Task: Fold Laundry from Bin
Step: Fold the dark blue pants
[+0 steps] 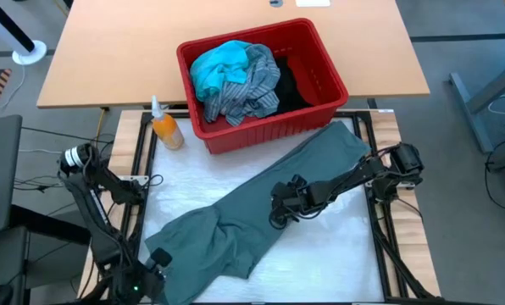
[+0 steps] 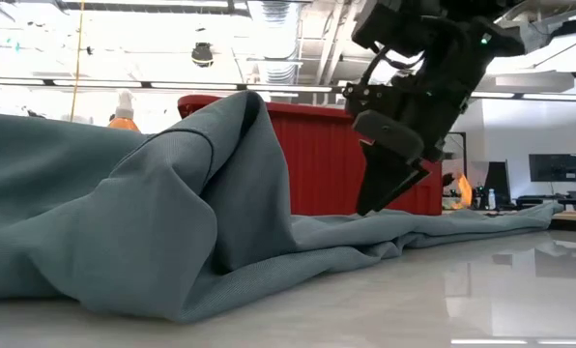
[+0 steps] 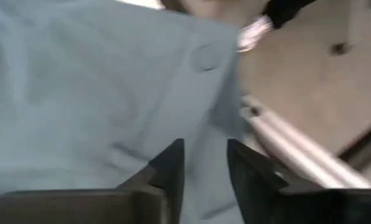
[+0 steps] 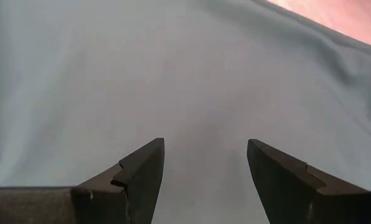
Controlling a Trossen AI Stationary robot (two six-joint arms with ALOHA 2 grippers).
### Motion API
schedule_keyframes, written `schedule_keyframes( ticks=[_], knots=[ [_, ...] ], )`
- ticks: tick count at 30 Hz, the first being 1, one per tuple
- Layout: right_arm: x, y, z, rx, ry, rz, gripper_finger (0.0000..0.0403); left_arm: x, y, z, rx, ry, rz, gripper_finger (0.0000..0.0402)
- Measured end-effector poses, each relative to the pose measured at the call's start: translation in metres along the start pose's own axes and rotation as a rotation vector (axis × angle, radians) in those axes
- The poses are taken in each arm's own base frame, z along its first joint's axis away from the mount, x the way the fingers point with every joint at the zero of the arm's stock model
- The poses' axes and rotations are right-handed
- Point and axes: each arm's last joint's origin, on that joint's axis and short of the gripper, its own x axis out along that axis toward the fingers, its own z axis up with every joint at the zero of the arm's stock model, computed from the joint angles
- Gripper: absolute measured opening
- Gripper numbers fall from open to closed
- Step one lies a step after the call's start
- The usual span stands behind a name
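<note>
At the near tabletop edge, the left gripper holds its fingers slightly apart over the grey-green garment (spread diagonally). The right gripper hovers mid-cloth, fingers spread. Beyond, the red bin holds the remaining laundry.

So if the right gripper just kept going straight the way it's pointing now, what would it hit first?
Most likely the grey-green garment. The right gripper has its jaws open and points down at that cloth, which fills its wrist view. The gap between fingertips and fabric is hard to judge.
</note>
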Motion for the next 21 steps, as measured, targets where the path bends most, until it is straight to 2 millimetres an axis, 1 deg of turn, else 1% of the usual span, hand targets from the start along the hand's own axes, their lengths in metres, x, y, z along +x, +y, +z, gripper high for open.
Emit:
schedule_keyframes(
  ticks=[3, 6, 9, 11, 14, 16, 19, 21],
  knots=[
    [0.002, -0.003, 0.003, 0.015, -0.005, -0.006, 0.0258, 0.008, 0.002, -0.001, 0.097, 0.006, 0.080, 0.0155],
    [0.003, -0.005, 0.006, 0.027, -0.012, -0.004, 0.0258, 0.020, 0.002, -0.003, 0.203, 0.051, 0.096, 0.0194],
    [0.003, -0.004, 0.006, 0.030, -0.019, 0.002, 0.0258, 0.036, 0.001, -0.009, 0.277, 0.130, 0.101, 0.0221],
    [0.003, -0.003, 0.006, 0.031, -0.023, 0.007, 0.0258, 0.043, 0.000, -0.012, 0.326, 0.147, 0.140, 0.0229],
    [0.003, -0.003, 0.006, 0.029, -0.022, 0.007, 0.0258, 0.047, 0.000, -0.014, 0.389, 0.144, 0.195, 0.0231],
    [0.003, -0.003, 0.006, 0.027, -0.020, 0.005, 0.0258, 0.048, 0.001, -0.015, 0.400, 0.145, 0.200, 0.0222],
    [0.003, -0.005, 0.005, 0.023, -0.005, -0.007, 0.0258, 0.052, 0.005, -0.023, 0.360, 0.173, 0.209, 0.0187],
    [0.003, -0.006, 0.004, 0.029, 0.009, -0.019, 0.0258, 0.055, 0.009, -0.030, 0.320, 0.195, 0.217, 0.0147]
  ],
)
